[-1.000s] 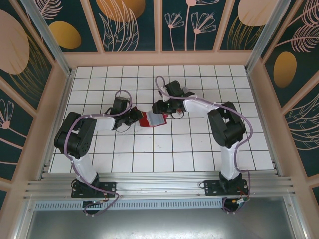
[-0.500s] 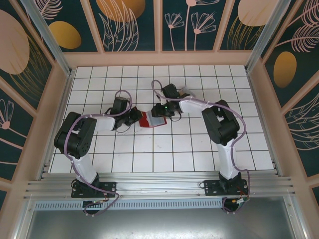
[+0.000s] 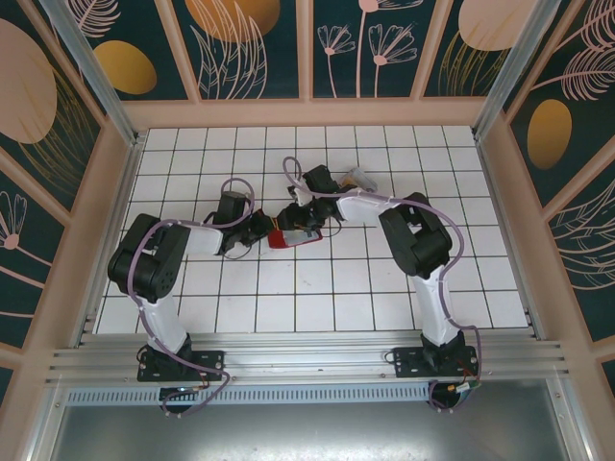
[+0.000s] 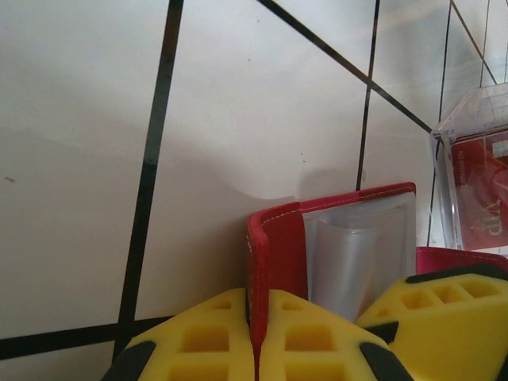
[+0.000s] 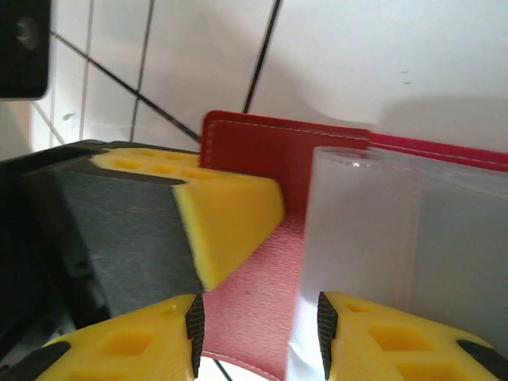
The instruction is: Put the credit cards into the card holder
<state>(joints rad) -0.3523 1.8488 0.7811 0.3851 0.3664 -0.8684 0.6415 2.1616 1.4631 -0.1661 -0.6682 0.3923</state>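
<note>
Card holder (image 3: 293,237) lies open on the white tiled worktop (image 3: 336,288), about mid-worktop, btwn the two arms. L pincer (image 3: 261,229) comes in from the left. In the L wrist view it (image 4: 255,317) is pressed together on the holder's (image 4: 278,254) upright red flap, a yellow pad on each side of the stitched edge. R pincer (image 3: 300,216) sits over the holder's far-right side, close to the L one. In the R wrist view its (image 5: 258,341) fingers are partly spread w/ the holder's (image 5: 262,159) red lining in the gap. The edge of a clear plastic sleeve (image 5: 357,238) sits right by its right finger (image 5: 397,349); can't tell if they touch. The same sleeve (image 4: 349,254) shows inside the holder in the L wrist view, frosted and curled. Clear plastic box (image 4: 476,159) stands just right of the holder there, w/ a red card (image 4: 484,198) inside; in the top view the box (image 3: 360,177) is further back, to the right of the pincers.
</note>
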